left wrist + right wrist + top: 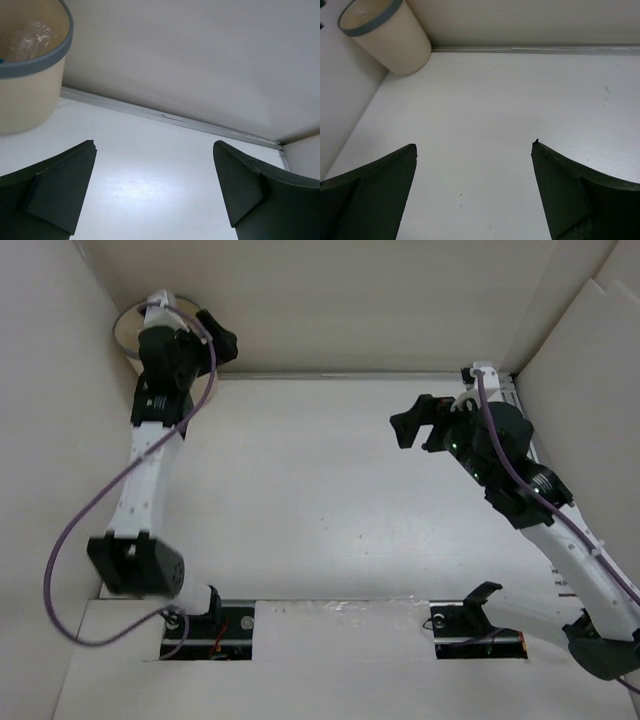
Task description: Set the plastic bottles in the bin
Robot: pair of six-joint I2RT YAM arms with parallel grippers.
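We found the left fingers [55,185] and right fingers [570,185] spread wide, empty; the bin [395,45] stood at the far-left corner of the desk [495,110].

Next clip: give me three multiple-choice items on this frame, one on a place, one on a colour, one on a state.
1. Where does the bin stand?
A. far-left corner of the table
B. far-right corner
C. between the arm bases

2. What colour is the band round its rim?
A. red
B. grey
C. green

3. How are the left tool and right tool?
A. both open and empty
B. both shut
C. left shut, right open

Answers:
1 A, the top view shows it at the far left.
2 B, both wrist views show a grey rim.
3 A, each wrist view shows fingers wide apart with nothing between them.
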